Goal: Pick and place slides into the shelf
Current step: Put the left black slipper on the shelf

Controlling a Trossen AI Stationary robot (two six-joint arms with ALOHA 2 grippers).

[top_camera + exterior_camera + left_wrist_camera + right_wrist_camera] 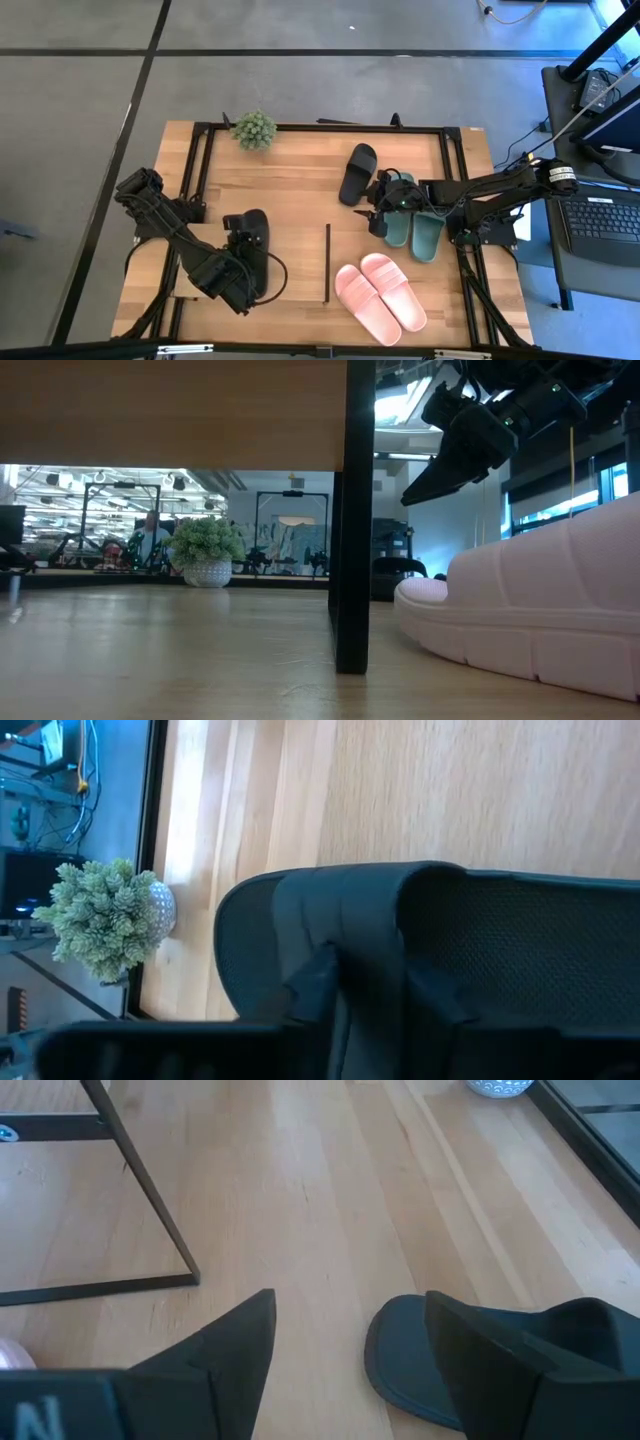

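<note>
A black slide [258, 235] sits over the shelf's top board [290, 265], and my left gripper [238, 240] is shut on it; in the left wrist view its strap [340, 910] fills the middle. A second black slide [358, 172] lies on the table past the shelf. The dark green pair [418, 228] and the pink pair [380, 292] lie sole-down to the right of the divider [327, 262]. My right gripper [378, 212] hangs open above the table between the second black slide [520, 1345] and the green pair, touching nothing. My left gripper has the black slide's strap [375, 955] between its two fingers [318, 982], which come slanting down from the near left. The gripper's own body hides the place of contact. I cannot tell whether the slide rests on the shelf board or is lifted clear.
A small potted plant [254, 129] stands at the table's far edge. The shelf's black frame [150, 1200] and thin divider [352, 510] stand upright on the table. In the low view the room under the top board [170, 410] left of the divider shows bare tabletop.
</note>
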